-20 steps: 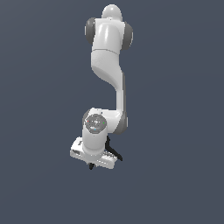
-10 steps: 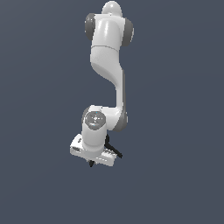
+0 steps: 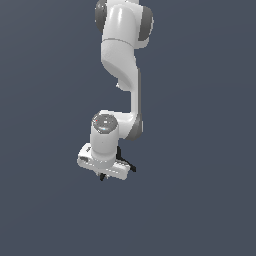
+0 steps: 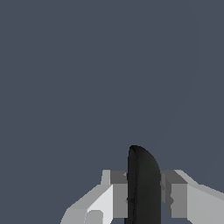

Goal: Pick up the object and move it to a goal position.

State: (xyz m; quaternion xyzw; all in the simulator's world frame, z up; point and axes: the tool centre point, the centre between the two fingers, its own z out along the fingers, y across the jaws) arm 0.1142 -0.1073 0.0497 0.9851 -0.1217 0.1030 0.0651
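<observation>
Your gripper (image 4: 143,197) clenched on the black spring clamp (image 4: 142,188), clamp squeezed between both fingers (image 4: 119,199), its dark tips poking beneath the hand in the exterior view, no readable writing.

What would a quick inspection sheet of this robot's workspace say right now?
Surface: plain dark grey-blue backdrop; no separate table edge visible.
Job's things: small black spring clamp sits between the end effector's grey fingers; in the exterior view only thin black parts poke out under the hand.
Clutter: nothing seen.
Grippers: white end effector shut on the clamp.
Cables: nothing seen.
Surroundings: white jointed robot arm; no goal marker seen.
</observation>
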